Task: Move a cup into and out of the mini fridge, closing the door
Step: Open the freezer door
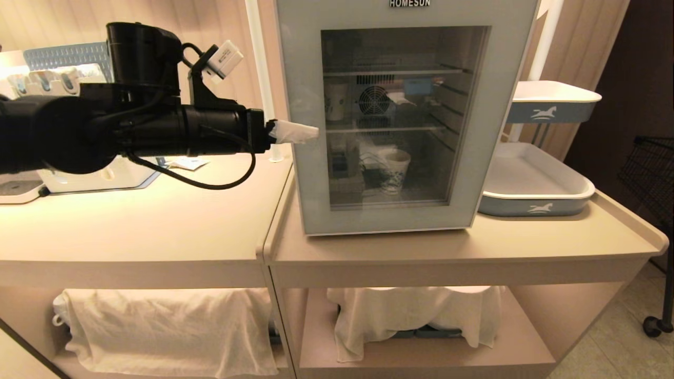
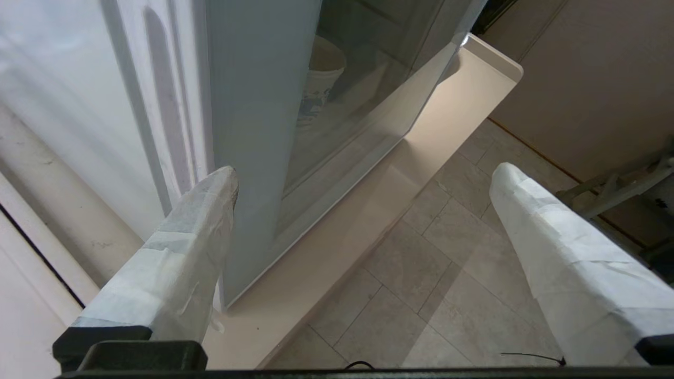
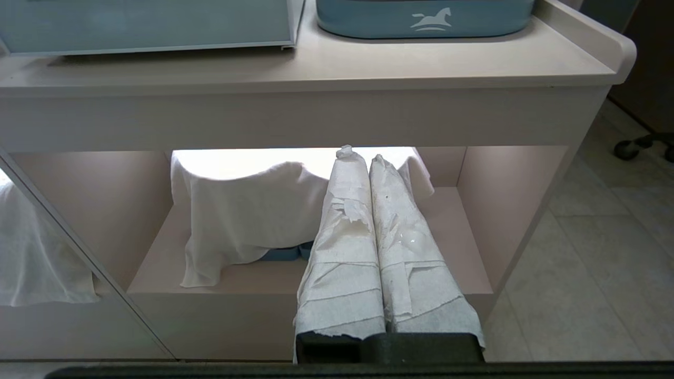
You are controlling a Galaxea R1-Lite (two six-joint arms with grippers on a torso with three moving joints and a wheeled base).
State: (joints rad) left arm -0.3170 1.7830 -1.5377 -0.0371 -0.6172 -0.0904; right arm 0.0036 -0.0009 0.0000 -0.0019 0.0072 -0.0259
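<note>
Mini fridge (image 1: 310,173) first, since it fills most of my head view: it stands on the right-hand table (image 1: 474,247), pale grey front lettered HOMESUN, and its door (image 1: 474,131) is shut flat against the cabinet. Through the glass I can make out wire shelves and a round fan at the back. To the robot's left a second table (image 1: 131,226) butts against the first, and under both tops white cloths (image 1: 158,326) hang over the lower shelves. On the far side of the fridge from the arm I see a blue and white tray (image 1: 532,184) with a horse mark, with another like it (image 1: 553,102) higher up behind. My left arm reaches in level from the left side of the head view, and the left claw (image 1: 297,132) sits at the door's left edge, about halfway up. In the left wrist view that claw (image 2: 363,173) is spread wide, its paper-wrapped fingers (image 2: 189,247) straddling the door's corner edge, one finger just beside the fridge's side wall and the other out in front of the glass over the floor tiles; it grips nothing. The right claw (image 3: 368,158) hangs low in front of the table's lower shelf, its wrapped fingers pressed together and empty. Inside the fridge, the cup (image 1: 396,169) stands upright on the bottom level, behind the glass, white with blue print on its lower half; the left wrist view shows it (image 2: 318,84) too.
</note>
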